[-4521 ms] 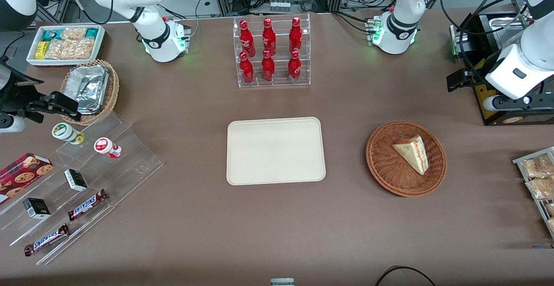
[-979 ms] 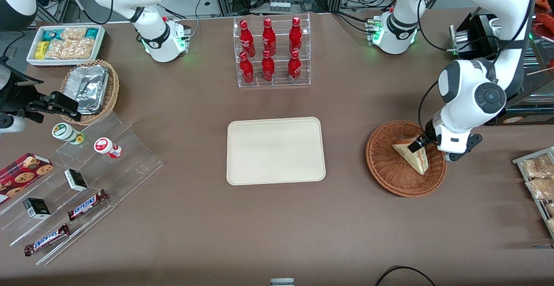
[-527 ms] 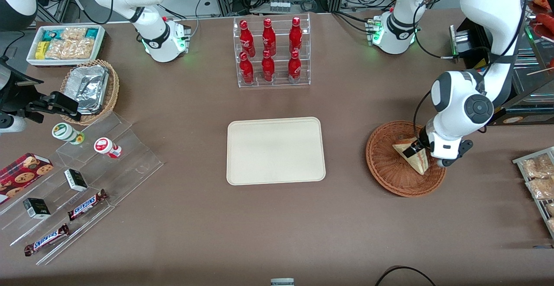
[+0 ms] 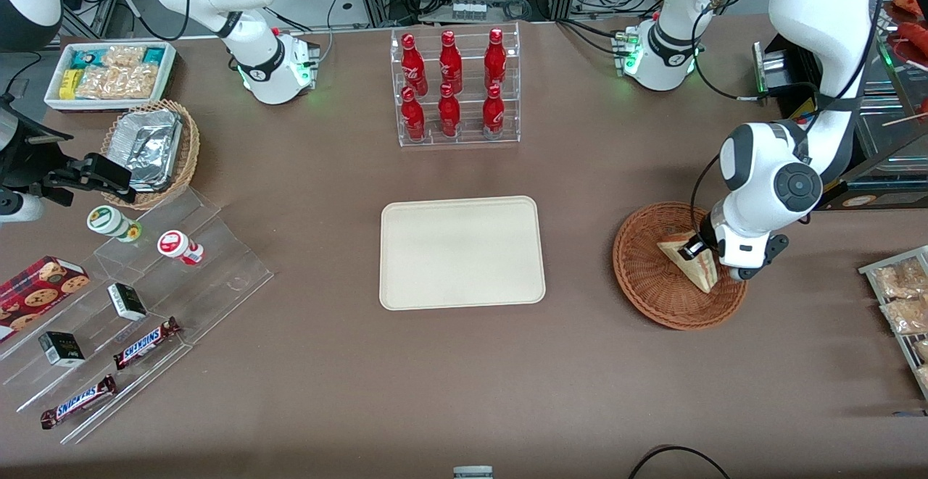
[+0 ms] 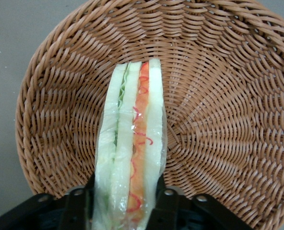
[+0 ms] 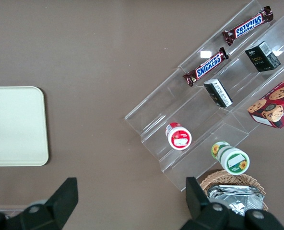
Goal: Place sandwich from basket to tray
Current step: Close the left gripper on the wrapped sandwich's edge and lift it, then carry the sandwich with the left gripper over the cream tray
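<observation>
Sandwich count: one wedge (image 5: 131,143), lying in the single reddish basket (image 4: 652,290) toward the working arm's end. One cream tray (image 4: 462,252) is sitting mid-table. One left gripper (image 5: 125,201) is clamping the wedge between two fingers (image 5: 167,203).

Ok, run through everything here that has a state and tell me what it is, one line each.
Sandwich: wrapped, lying in the basket, fingers on both sides.
Basket: upright on the table, holding the sandwich.
Tray: nothing on it.
Gripper: down in the basket, shut on the sandwich.
Cola bottles: upright, capped, in their clear rack.
</observation>
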Robot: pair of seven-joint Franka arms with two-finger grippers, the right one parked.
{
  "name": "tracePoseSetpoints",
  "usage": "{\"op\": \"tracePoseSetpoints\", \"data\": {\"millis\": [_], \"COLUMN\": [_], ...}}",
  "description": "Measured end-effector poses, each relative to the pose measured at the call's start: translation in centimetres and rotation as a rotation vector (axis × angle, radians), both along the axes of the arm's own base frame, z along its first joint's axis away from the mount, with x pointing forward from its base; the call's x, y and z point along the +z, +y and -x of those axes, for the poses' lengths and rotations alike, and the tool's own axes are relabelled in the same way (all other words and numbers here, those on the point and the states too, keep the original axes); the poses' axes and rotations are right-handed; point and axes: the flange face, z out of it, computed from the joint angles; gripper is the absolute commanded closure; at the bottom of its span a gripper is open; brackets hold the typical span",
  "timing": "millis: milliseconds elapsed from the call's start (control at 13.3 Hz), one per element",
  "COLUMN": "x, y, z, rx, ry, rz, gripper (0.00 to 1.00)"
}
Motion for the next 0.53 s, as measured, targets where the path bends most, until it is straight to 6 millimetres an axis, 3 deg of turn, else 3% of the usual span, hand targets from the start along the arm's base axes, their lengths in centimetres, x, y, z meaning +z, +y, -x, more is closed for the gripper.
{"op": "tracePoseSetpoints", "data": {"millis": [226, 527], "x": [1.6, 6.4], "y": [-0.1, -1.1], "z": [-0.4, -2.0], "rx": [-0.002, -0.022], "ry": [0.031, 0.07], "rz": [-0.002, -0.003], "gripper": [1.0, 1.0]}}
